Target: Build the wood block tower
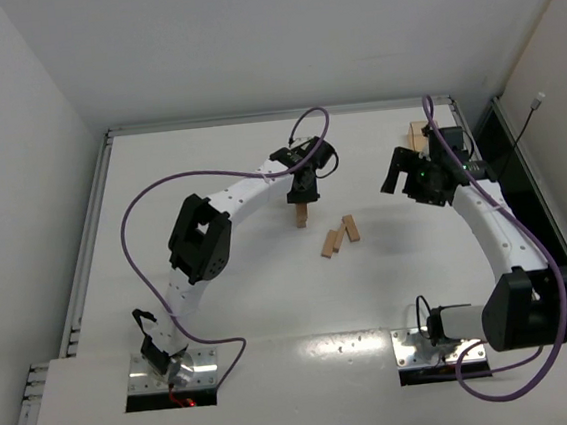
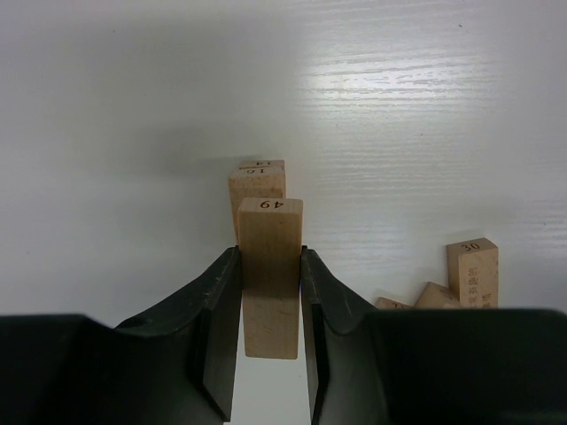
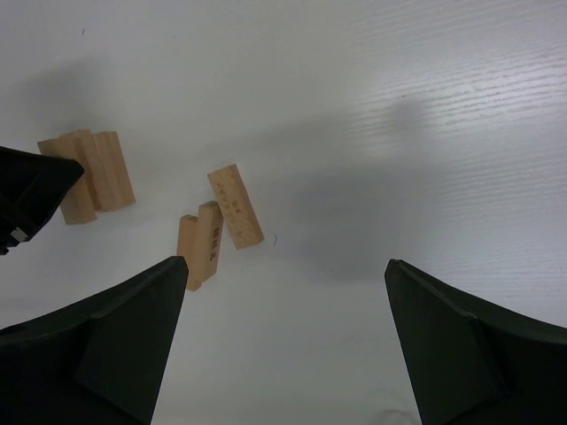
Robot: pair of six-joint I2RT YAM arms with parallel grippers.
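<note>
Nearest the top camera sit the arm bases (image 1: 168,369). Farther out, mid-worktop (image 1: 222,309), the left gripper (image 1: 301,203) is closed on a block (image 1: 301,218). Three loose blocks (image 1: 339,237) lie just right of it. The right gripper (image 1: 400,173) hangs well apart at right.

From the left wrist, the jaws clamp the block (image 2: 270,239) across its long sides, and its end is stamped "49". A second block (image 2: 257,181) sits just behind, its number too blurred to read. At right another reads "30", with illegible side print.

From the right wrist, the right gripper (image 3: 283,345) gapes wide, holding nothing, above the loose blocks (image 3: 220,226). The tower is so far only a cluster (image 3: 89,173) at far left.

Such blocks look light, stiff and smooth. Pinching mid-length across the long sides should hold best.
</note>
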